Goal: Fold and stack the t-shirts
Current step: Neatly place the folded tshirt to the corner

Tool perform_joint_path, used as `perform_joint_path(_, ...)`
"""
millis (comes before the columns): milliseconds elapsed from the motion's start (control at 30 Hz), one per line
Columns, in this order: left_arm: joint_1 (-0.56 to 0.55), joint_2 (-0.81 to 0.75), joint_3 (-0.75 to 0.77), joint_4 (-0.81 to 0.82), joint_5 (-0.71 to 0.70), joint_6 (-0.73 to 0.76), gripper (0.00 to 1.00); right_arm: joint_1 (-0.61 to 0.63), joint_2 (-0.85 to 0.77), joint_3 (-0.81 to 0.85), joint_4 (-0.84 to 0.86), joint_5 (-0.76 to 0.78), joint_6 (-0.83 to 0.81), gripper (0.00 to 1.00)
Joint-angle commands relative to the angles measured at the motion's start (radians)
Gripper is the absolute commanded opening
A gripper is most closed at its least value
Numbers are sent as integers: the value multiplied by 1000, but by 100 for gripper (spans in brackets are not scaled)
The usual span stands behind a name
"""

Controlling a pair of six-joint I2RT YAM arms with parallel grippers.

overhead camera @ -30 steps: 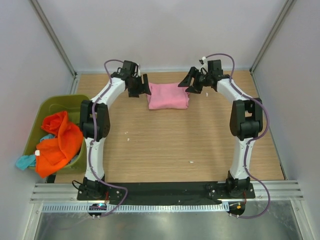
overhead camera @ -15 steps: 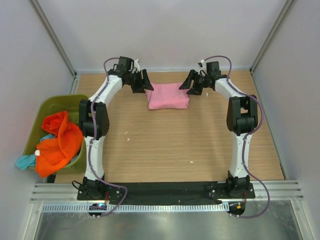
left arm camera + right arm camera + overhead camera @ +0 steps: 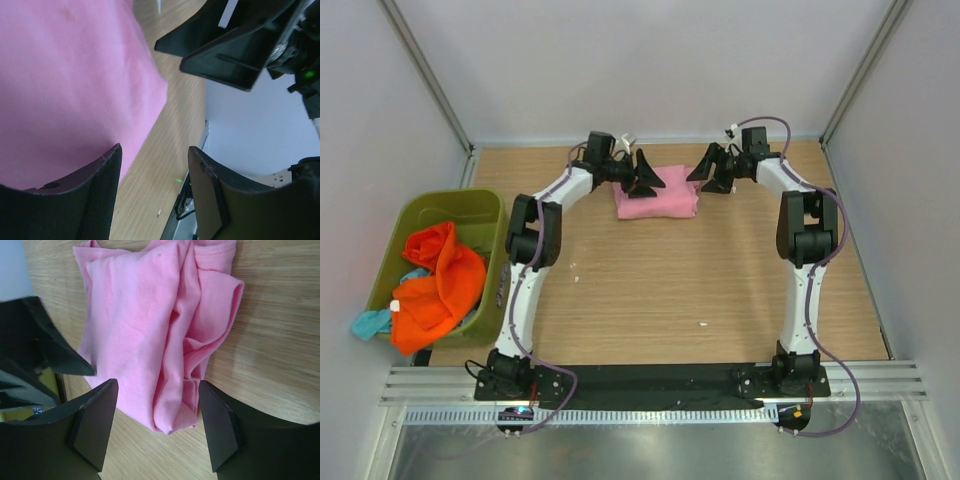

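Shirt (image 3: pixel 665 196) between left tool (image 3: pixel 649 180), right tool (image 3: pixel 708 176)

Light wood-grain tabletop (image 3: pixel 650 290) fills centre, enclosed by plain pale wall panels (image 3: pixel 650 70) at 9, 12 and 3 o'clock, slanting aluminium posts (image 3: pixel 427 75) at 11 and 1 o'clock, slotted metal rail (image 3: pixel 650 415) and dull steel sheet (image 3: pixel 650 455) along 6 o'clock, lighting even and soft.

A green bin (image 3: pixel 460 205) sits at the left edge of the wooden table (image 3: pixel 650 290).
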Motion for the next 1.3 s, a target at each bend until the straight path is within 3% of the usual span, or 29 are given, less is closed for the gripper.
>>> perform_joint_path(0,-43,33,-5,90,80,-79,57,-11,24,9,31,-55,10,72)
perform_joint_path(467,-58,82,-51,-8,22,-2,57,-11,175,12,123,-184,122,72)
perform_joint_path(767,-57,79,-60,-32,7,17,56,15,206,0,111,-195,113,68)
perform_joint_path(967,-51,82,-57,-29,4,10,56,44,202,8,48,-144,46,59)
perform_joint_path(1067,-44,79,-59,-28,4,7,56,54,196,-1,45,-133,41,46)
perform_joint_path(1133,-40,74,-62,-25,5,9,56,54,190,-1,43,-127,33,26)
perform_joint_path(1167,-35,65,-66,-23,5,12,56,52,187,2,34,-104,26,10)
perform_joint_path(1200,-32,60,-71,-23,8,13,56,49,176,8,8,-90,12,3)
perform_joint_path(1267,-23,45,-71,-34,8,38,59,37,161,32,-19,-54,-37,1)
